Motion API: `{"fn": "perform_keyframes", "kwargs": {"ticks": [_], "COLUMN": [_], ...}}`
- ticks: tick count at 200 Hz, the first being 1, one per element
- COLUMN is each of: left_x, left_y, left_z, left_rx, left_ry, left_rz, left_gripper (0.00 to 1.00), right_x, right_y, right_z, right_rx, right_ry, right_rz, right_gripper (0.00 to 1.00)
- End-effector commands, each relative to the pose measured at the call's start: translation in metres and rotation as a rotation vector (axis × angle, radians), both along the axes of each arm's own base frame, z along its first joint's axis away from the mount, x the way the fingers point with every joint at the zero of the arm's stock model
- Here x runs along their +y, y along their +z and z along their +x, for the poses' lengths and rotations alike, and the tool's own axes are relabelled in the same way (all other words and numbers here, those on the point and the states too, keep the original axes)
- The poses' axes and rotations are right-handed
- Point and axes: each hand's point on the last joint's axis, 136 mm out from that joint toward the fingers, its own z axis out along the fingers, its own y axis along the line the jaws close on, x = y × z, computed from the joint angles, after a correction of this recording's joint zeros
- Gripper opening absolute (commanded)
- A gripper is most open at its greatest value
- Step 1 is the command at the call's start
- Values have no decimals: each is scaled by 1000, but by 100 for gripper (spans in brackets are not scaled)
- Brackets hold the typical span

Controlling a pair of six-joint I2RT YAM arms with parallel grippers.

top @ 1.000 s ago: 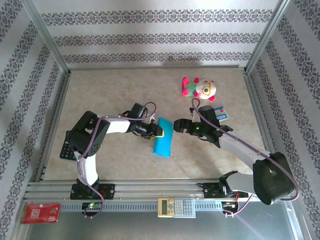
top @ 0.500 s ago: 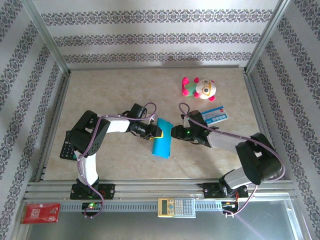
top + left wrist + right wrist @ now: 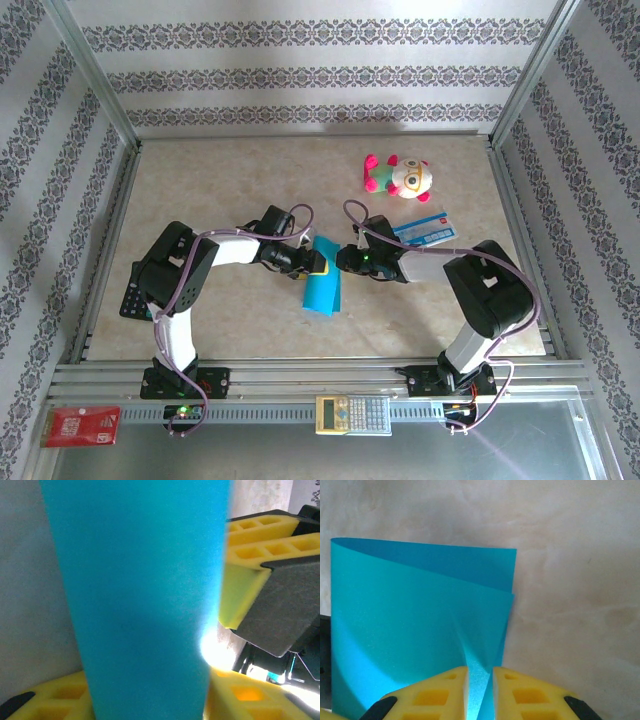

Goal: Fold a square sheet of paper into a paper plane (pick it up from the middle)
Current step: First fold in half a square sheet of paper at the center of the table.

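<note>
Judging by how the paper lies, the task is at an early stage. The square sheet of paper point(image 3: 322, 285) sits near the middle of the table point(image 3: 230, 180), doubled over into a narrow rectangle, with its far end between the two arms' jaws. Nothing about it reads as a dart. In the right wrist view the sheet point(image 3: 420, 620) shows two layers that do not quite match: the upper one stops short of the lower along the far edge and the right edge. The bend at the left looks soft and rounded rather than pressed flat. The right jaws are clamped on the sheet's near edge, with a thin sliver of teal and a small raised ridge between the yellow pads point(image 3: 432, 695). The left jaws are at the sheet's opposite side. In the left wrist view the paper point(image 3: 140, 600) stands between yellow fingers point(image 3: 55, 700), but I cannot tell whether they press on it. What appears done is one loose half fold. Lining up the edges, sharpening the centre crease, turning in the nose corners and folding the wings all seem to be left. The plush toy point(image 3: 398, 177) and the printed card point(image 3: 425, 228) lie apart from the paper on the far right.
</note>
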Motion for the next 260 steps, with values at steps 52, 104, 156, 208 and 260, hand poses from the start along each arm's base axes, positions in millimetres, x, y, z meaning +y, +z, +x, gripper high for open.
{"fn": "perform_keyframes", "kwargs": {"ticks": [52,104,156,208,260], "left_x": [32,43,52,60,65], "left_y": [-21,-33,-35,-47,-50], "left_z": [0,9,13,13,17], "left_rx": [-16,-30,-37,-11,-13], "left_ry": [41,169,296,366,425], "left_rz": [213,386,502,591,609], "left_gripper": [47,41,44,43,51], "right_x": [14,13,-3,-21,-23], "right_y": [-3,5,25,31,30], "right_z": [16,16,11,9,2], "right_rx": [-19,-31,-65,-71,-48], "right_ry": [3,-4,-26,-45,-35], "right_rz": [5,25,53,64,89], "right_gripper": [19,22,25,26,26]}}
